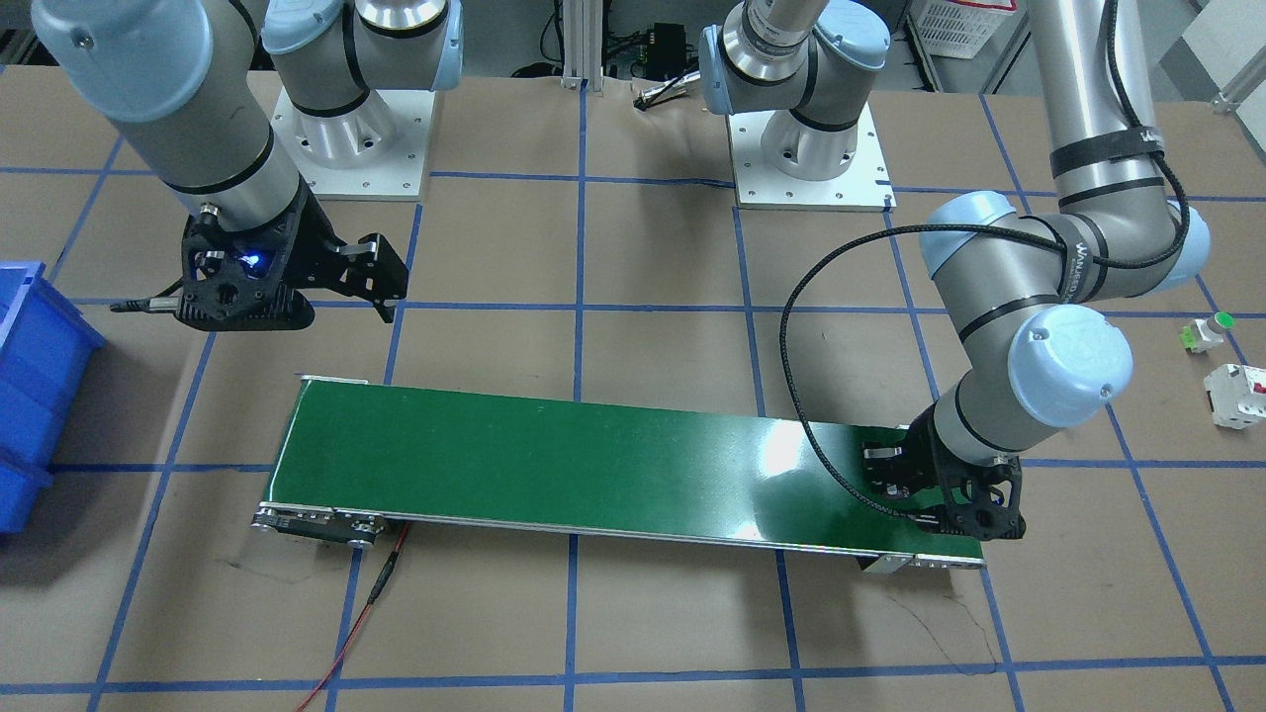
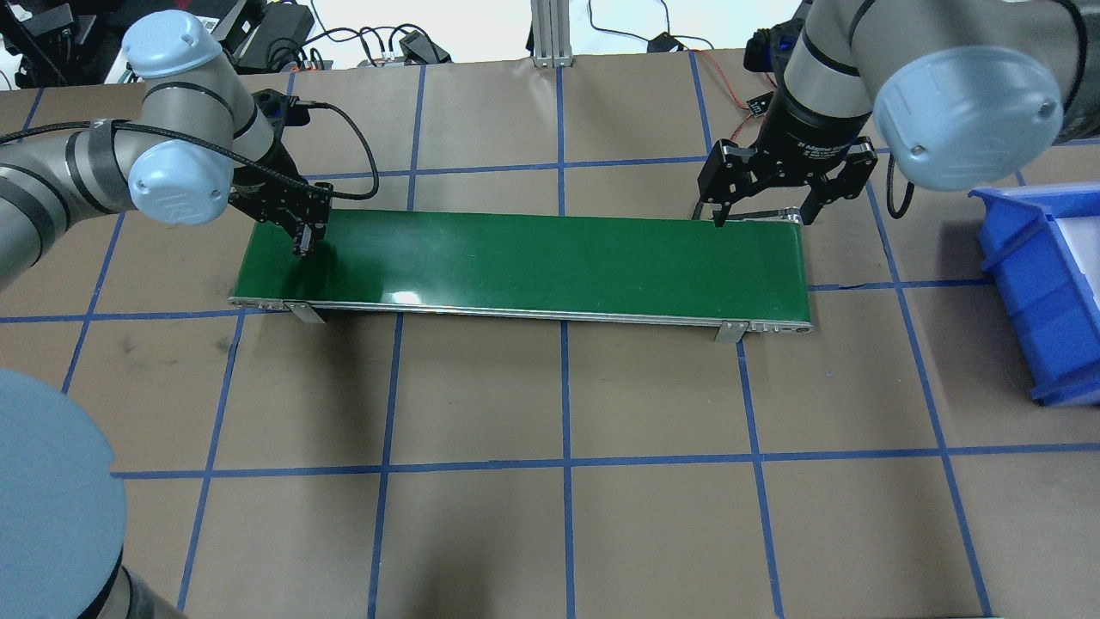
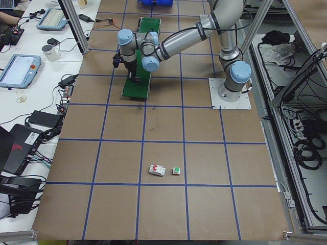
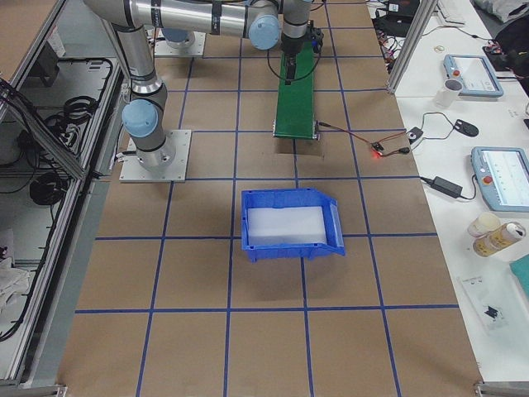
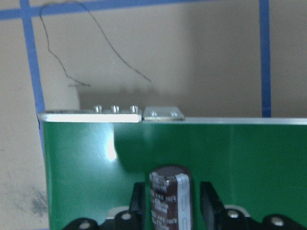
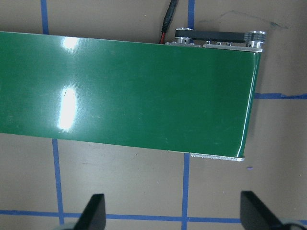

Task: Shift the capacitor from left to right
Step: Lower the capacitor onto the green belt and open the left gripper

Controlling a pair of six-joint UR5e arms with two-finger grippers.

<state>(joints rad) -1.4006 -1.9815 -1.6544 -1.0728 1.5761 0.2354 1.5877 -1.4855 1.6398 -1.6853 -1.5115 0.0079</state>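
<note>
The capacitor (image 5: 169, 201), a dark ribbed cylinder with a silvery stripe, stands between the fingers (image 5: 137, 203) of my left gripper (image 5: 172, 191), which is opening around it. The left gripper (image 2: 305, 239) is low over the left end of the green conveyor belt (image 2: 533, 258); in the front-facing view it (image 1: 895, 485) is at the belt's right end. My right gripper (image 2: 761, 217) is open and empty, hovering just beyond the far edge of the belt's right end. Its fingers (image 6: 93, 213) frame bare table beside the belt (image 6: 124, 91).
A blue bin (image 2: 1044, 292) stands on the table to the right of the belt. A white block with red marking (image 1: 1236, 396) and a small green-capped button (image 1: 1209, 331) lie beyond the belt's left end. A red wire (image 1: 366, 603) trails from the belt's right end.
</note>
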